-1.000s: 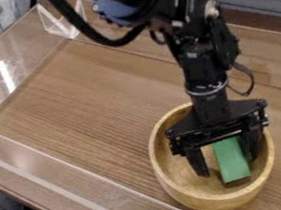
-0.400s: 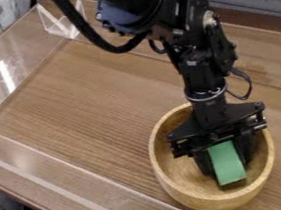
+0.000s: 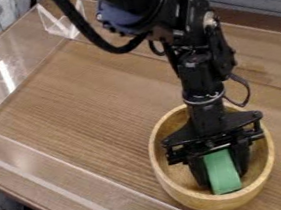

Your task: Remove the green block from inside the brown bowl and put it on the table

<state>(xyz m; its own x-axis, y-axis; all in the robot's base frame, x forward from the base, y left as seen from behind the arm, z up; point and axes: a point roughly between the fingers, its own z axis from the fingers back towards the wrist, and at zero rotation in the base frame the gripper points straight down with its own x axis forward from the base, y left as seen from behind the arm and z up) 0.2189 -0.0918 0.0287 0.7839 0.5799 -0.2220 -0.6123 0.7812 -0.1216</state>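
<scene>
The green block (image 3: pixel 224 176) lies inside the brown bowl (image 3: pixel 168 178) at the lower right of the table (image 3: pixel 83 106). My gripper (image 3: pixel 220 155) points steeply down into the bowl from the black arm above. Its fingers straddle the upper end of the block and are shut on it. The lower end of the block rests on the bowl's floor. The block's top end is hidden behind the gripper.
Clear plastic walls (image 3: pixel 20 56) edge the table on the left and along the front. The bowl sits close to the front-right wall. Bare wood spreads to the left of and behind the bowl.
The jaws have closed onto the green block. The block has shifted slightly left and now lies straighter between the fingers. The hand has stayed in the bowl.
</scene>
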